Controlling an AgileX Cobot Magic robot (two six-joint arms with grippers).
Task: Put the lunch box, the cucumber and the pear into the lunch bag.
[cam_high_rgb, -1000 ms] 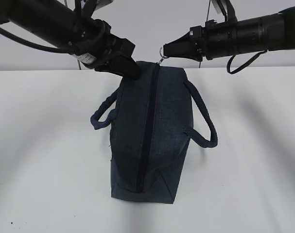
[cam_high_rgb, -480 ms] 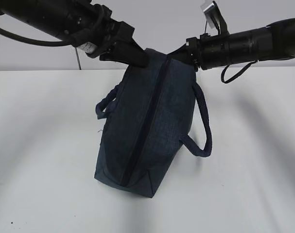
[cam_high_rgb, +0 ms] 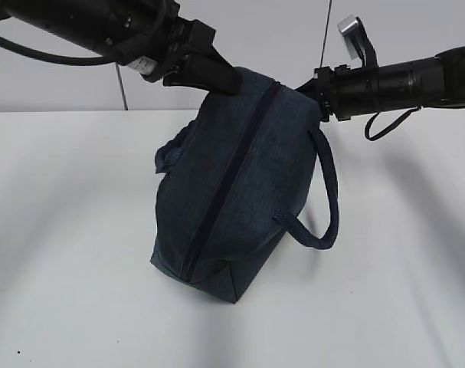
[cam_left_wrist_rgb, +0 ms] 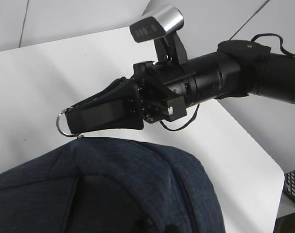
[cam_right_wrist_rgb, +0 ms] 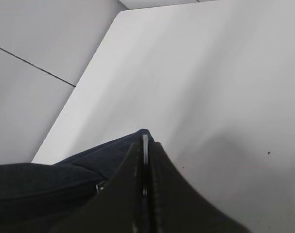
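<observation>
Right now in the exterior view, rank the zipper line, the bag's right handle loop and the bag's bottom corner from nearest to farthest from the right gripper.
1. The zipper line: its top end meets the right gripper at the lunch bag's upper edge.
2. The right handle loop: hanging just below the gripper, on the bag's right side.
3. The bottom corner: lowest, on the table.

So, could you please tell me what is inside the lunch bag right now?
Nothing inside shows: the lunch bag is zipped shut along its top, so its fabric hides any contents. No lunch box, cucumber or pear is visible anywhere.
</observation>
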